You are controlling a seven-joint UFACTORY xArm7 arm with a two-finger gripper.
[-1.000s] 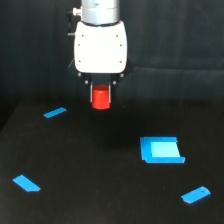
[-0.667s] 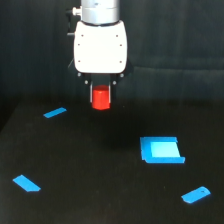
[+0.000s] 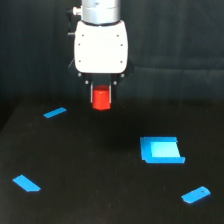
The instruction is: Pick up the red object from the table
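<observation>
The red object (image 3: 102, 98) is a small stubby red block held in the air above the black table (image 3: 100, 175). My gripper (image 3: 102, 99) hangs from the white arm head at the upper middle of the exterior view and is shut on the block, with dark fingers (image 3: 92, 95) on both of its sides. The block's lower end shows below the fingers, clear of the table surface.
Flat blue pieces lie on the table: a thin strip (image 3: 55, 113) at the exterior view's left, a slab (image 3: 26, 183) at the front left, a square tray-like piece (image 3: 161, 150) at the right, and a small piece (image 3: 196, 195) at the front right.
The gripper and the red block have stayed at the same height above the table; the blue pieces lie where they were.
</observation>
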